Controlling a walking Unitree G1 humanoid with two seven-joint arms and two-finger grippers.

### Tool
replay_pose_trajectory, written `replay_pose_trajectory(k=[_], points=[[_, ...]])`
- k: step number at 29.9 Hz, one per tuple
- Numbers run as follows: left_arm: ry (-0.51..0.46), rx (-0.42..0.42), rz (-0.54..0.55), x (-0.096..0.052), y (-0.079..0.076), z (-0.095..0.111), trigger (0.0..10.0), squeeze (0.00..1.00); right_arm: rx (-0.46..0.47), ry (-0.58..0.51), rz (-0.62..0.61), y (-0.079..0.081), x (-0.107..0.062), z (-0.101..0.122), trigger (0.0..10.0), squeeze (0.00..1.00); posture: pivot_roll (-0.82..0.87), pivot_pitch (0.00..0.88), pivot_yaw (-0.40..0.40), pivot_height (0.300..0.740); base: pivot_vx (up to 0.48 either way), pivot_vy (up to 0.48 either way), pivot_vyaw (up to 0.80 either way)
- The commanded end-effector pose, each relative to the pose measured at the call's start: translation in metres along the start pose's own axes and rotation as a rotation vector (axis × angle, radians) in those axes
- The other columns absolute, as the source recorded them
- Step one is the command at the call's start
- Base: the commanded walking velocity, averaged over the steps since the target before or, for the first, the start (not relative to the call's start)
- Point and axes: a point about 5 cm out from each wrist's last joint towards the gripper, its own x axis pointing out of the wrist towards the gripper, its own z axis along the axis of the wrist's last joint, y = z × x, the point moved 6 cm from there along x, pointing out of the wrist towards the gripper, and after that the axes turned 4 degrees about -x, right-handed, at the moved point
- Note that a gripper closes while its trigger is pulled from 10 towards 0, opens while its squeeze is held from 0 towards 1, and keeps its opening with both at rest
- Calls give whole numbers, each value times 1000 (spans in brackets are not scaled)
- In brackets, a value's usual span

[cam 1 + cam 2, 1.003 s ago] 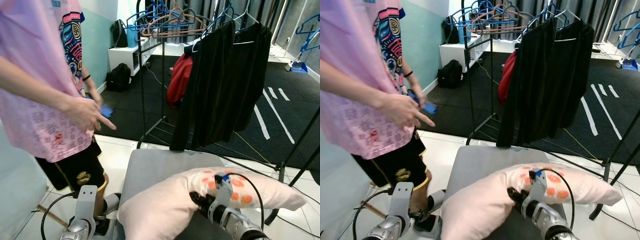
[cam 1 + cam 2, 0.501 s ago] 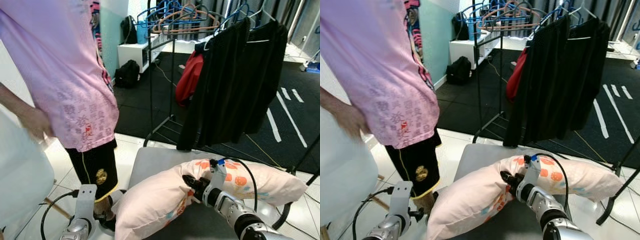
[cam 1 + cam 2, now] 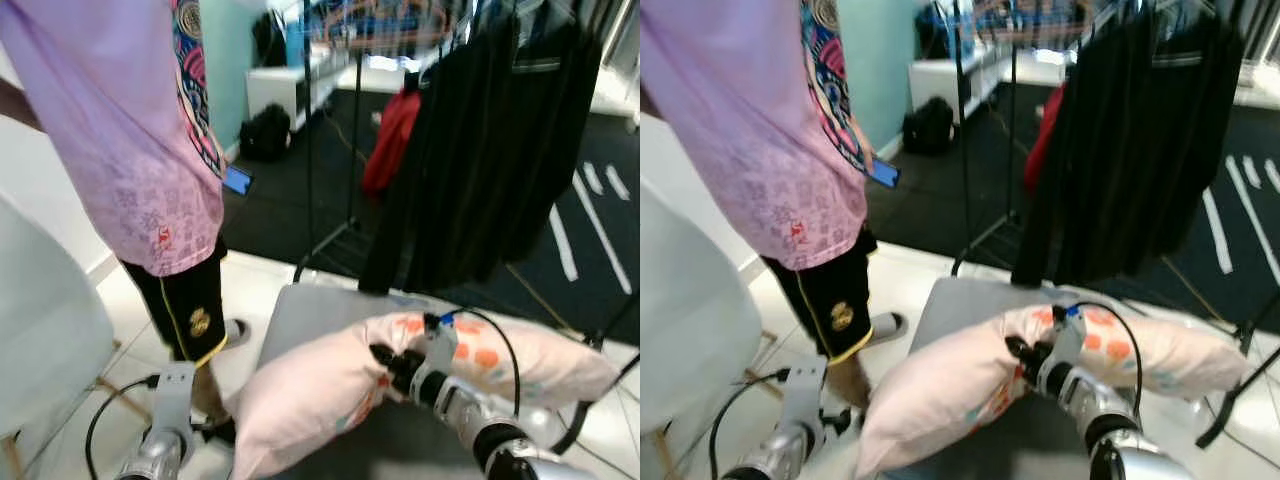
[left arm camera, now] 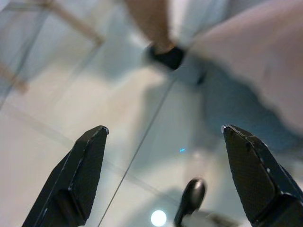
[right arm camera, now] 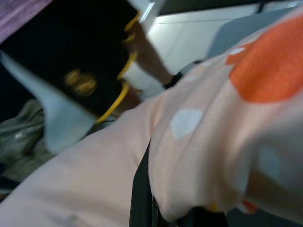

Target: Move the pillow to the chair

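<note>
A pale pink pillow [image 3: 320, 390] with orange spots droops over a grey cushioned seat [image 3: 312, 312] straight ahead. My right gripper [image 3: 384, 362] is shut on the pillow's middle, pinching a fold of the fabric; in the right wrist view a black finger [image 5: 140, 189] is pressed into the cloth [image 5: 227, 118]. My left gripper [image 4: 161, 156] is open with nothing between its fingers, hanging low at the left over the tiled floor [image 4: 57, 109]. A white rounded chair [image 3: 40, 340] stands at the left edge.
A person in a pink shirt [image 3: 110, 130] and black shorts stands close at the left, holding a blue phone [image 3: 238, 179]. A black clothes rack [image 3: 500, 160] with dark garments and a red one stands behind the seat. Black mat floor lies beyond.
The camera has swung a little left, bringing more of the white chair into view. The person has turned and the phone shows again. My right gripper still holds the pillow in the same spot.
</note>
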Motion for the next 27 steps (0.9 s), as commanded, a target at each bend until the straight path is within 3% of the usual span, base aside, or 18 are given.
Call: replay_pose_trajectory(k=[1,27], points=[[7,1,4,0,2,-2,10000,0,-21,-35,17,4,2,10,10000,0,-81,4,-33,740,0,0,794],[8,16,-6,0,1,-2,10000,0,-14,-32,10,1,0,7,10000,0,-83,17,-25,740,0,0,796]])
